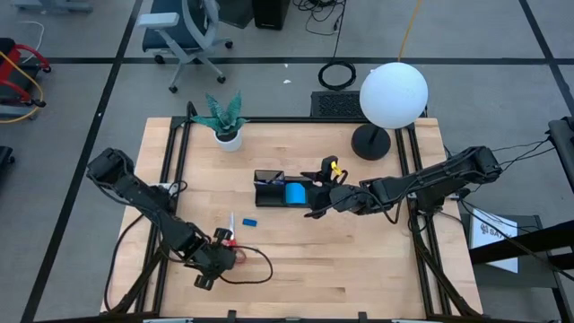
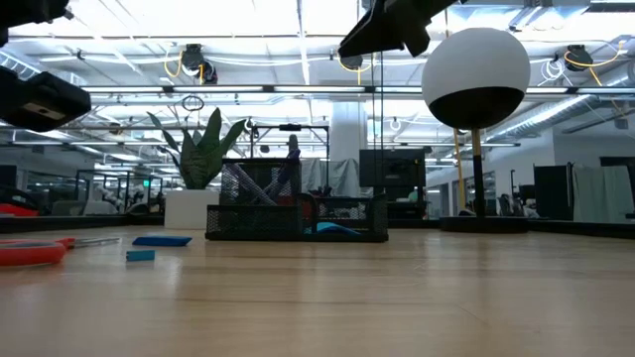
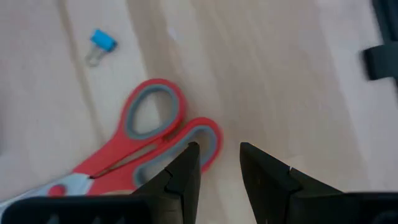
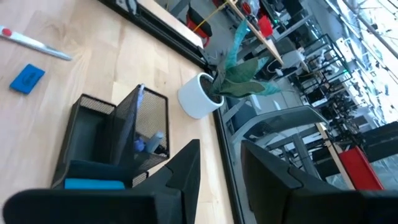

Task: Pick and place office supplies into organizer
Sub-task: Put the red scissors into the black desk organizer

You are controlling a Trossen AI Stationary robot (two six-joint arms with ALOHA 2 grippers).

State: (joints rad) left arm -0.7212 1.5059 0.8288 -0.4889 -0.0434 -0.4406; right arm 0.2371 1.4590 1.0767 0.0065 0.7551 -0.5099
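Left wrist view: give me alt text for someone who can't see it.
The left pincer hovers open just above the red-handled scissors lying on the wooden table, its fingers beside the handle loops. A small blue binder clip lies farther off.

I see the organizer (image 1: 276,191) near the middle of the high view, with the note pad (image 1: 295,193) lying in its right compartment and pens (image 4: 144,144) standing in its taller one. Lower left of it the scissors (image 1: 226,235) lie on the table (image 1: 359,269), the small block (image 1: 249,221) between them and the organizer. The potted plant (image 1: 226,121) stands at upper left, the lamp (image 1: 391,100) at upper right.
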